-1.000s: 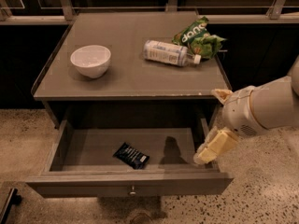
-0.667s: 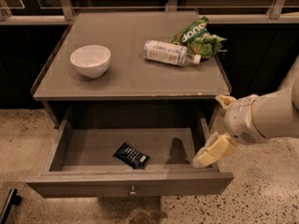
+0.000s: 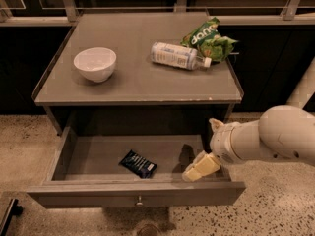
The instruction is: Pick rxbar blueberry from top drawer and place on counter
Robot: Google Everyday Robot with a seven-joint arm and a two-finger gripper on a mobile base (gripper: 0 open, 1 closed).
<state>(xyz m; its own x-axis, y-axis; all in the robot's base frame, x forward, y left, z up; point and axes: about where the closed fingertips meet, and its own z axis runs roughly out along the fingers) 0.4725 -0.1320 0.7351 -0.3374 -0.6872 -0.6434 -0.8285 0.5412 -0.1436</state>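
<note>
Currently the surface point(image 3: 142, 77) holds only bowl, bottle and chip bag. Top drawer point(image 3: 93, 193) stands pulled open below it. Hand point(image 3: 201, 167) hangs over the drawer's right end, near the front; wide open. Rxbar blueberry point(image 3: 138, 163) lies flat mid-drawer, left of the hand and apart from it, long axis slanting back-left to front-right. Arm hides the drawer's right corner.

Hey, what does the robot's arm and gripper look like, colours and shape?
The arm is a fat, smooth white tube, narrowing to a white wrist collar. The gripper, over the right end of the open top drawer, is pale cream-yellow and blocky. No cables or markings show.
</note>
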